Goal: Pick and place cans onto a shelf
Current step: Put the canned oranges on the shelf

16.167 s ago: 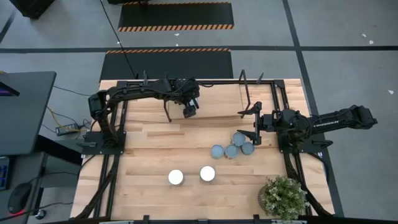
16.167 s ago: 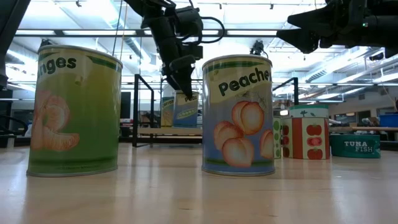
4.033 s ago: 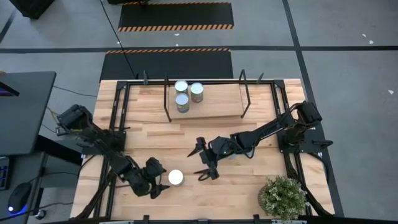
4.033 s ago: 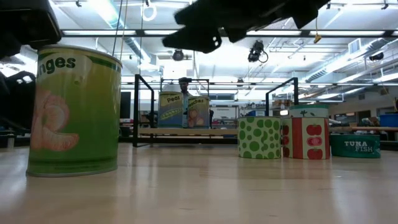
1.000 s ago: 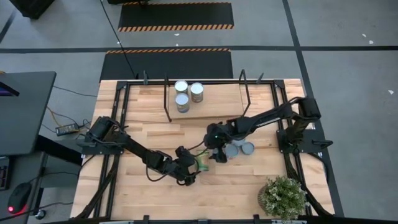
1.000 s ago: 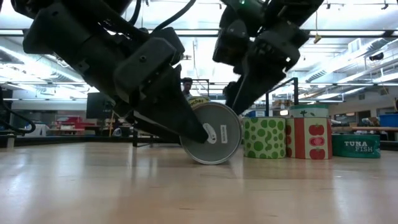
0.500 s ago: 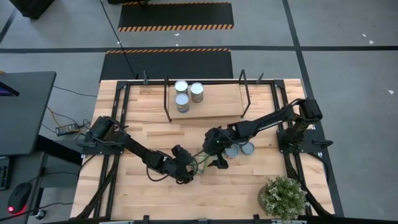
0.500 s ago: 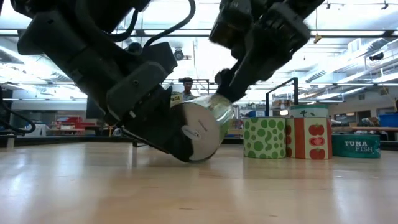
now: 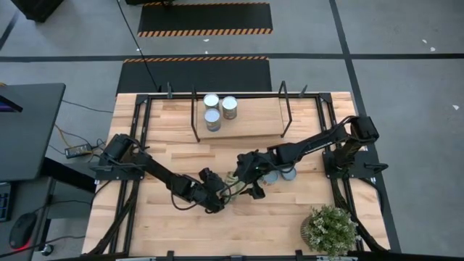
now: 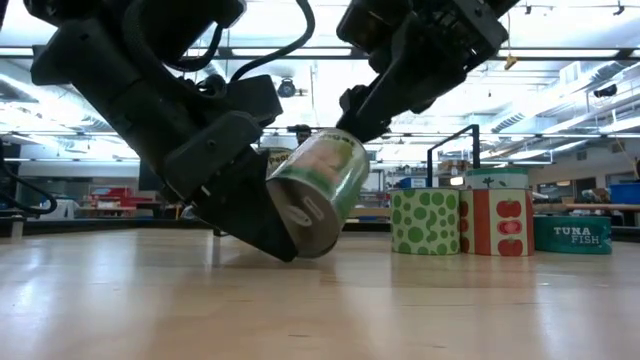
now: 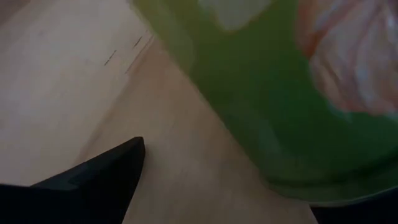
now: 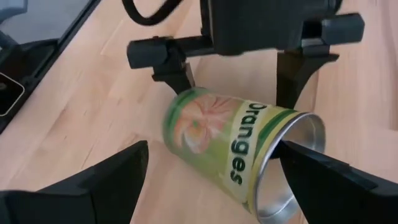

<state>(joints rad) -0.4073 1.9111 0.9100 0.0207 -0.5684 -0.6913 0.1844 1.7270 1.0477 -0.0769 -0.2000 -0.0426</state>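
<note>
Two grippers meet at the tilted oranges can [image 12: 239,155] mid-counter [image 9: 174,232]: the left gripper [image 10: 265,215] is open at its side, long axis slanting upward, while the right gripper [image 12: 214,186] hangs open just beside its rim, equally near.

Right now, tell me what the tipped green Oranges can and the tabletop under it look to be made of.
The green Oranges can looks like metal: its shiny silver round end shows a rim, under a glossy printed label. The tabletop looks like light wood planks with visible seams and grain, a smooth, slightly reflective finish.
</note>
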